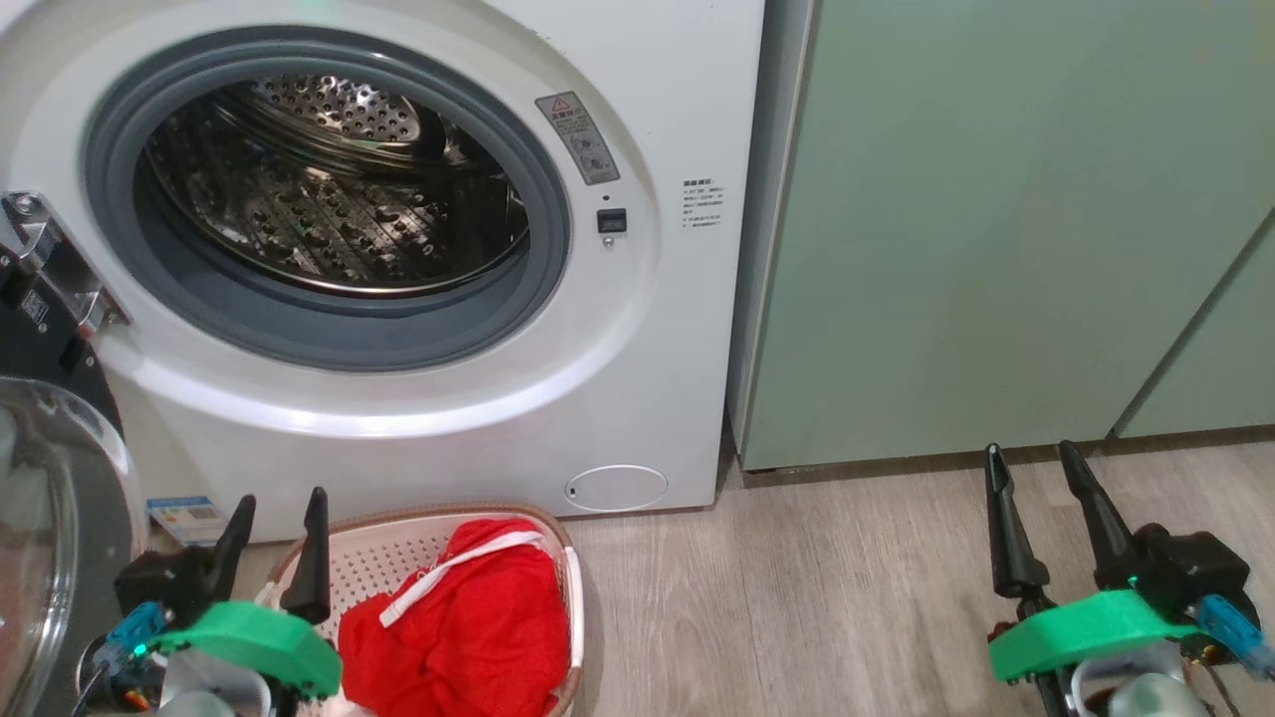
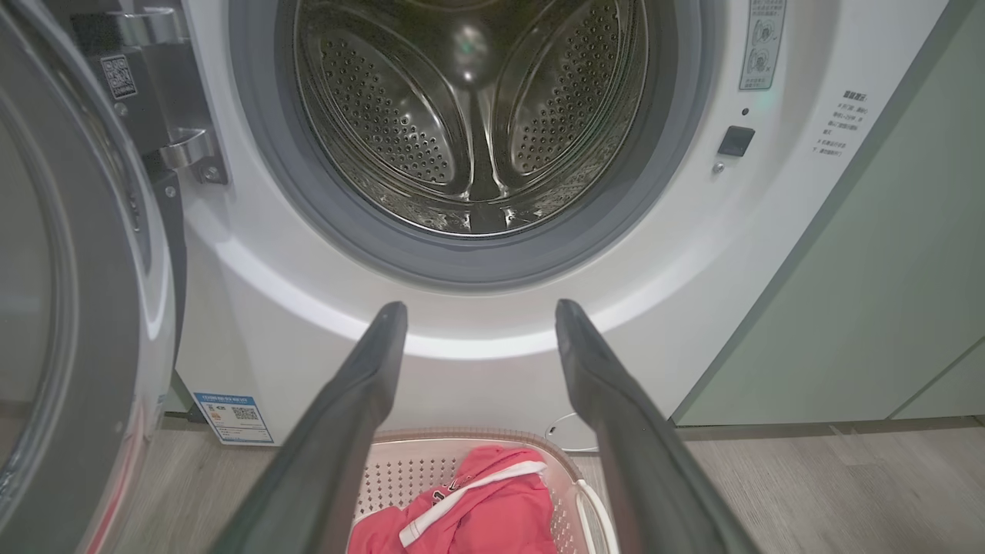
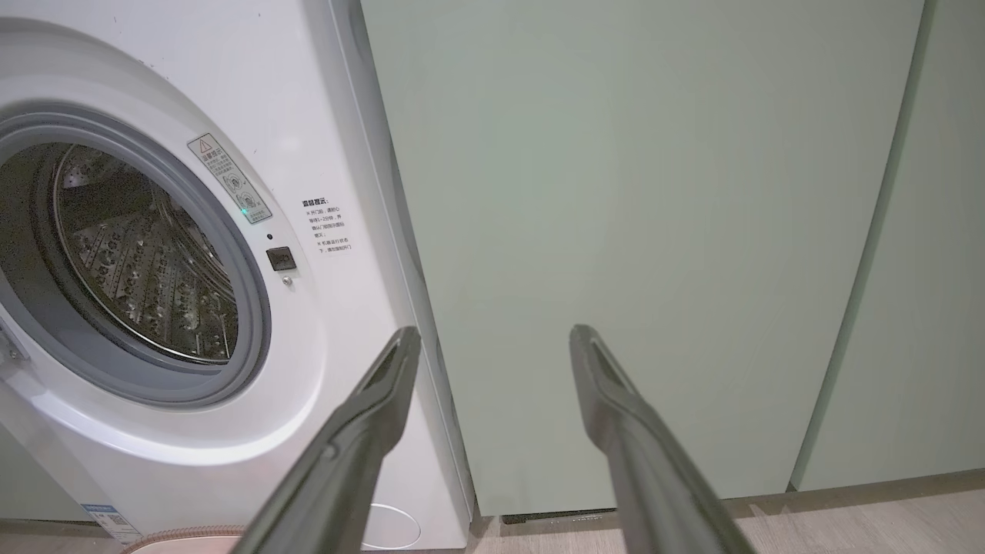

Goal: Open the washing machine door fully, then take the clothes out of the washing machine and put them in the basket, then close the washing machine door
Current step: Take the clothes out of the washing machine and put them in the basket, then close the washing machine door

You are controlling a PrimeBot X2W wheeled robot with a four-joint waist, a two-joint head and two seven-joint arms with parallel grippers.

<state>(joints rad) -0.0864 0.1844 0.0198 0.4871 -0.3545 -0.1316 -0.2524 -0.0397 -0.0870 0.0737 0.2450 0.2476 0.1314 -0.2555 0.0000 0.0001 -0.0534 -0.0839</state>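
The white washing machine [image 1: 637,329] [image 2: 269,308] [image 3: 331,115] stands with its steel drum [image 1: 329,189] bare. Its door [image 1: 50,518] [image 2: 69,292] hangs swung out at the far left on a metal hinge [image 1: 50,259]. On the floor in front sits the cream basket [image 1: 388,568] [image 2: 431,469], and the red clothes [image 1: 468,627] [image 2: 492,508] with white trim lie in it. My left gripper [image 1: 277,503] [image 2: 481,312] is open with nothing between its fingers, above the basket's left side. My right gripper [image 1: 1031,453] [image 3: 496,335] is open and empty at the lower right, facing the cabinets.
Pale green cabinets [image 1: 996,219] [image 3: 654,231] stand right of the machine. A small round flap [image 1: 618,488] sits low on the machine's front, and a blue label [image 1: 184,516] at its lower left. Wood-look floor [image 1: 797,597] stretches between basket and right gripper.
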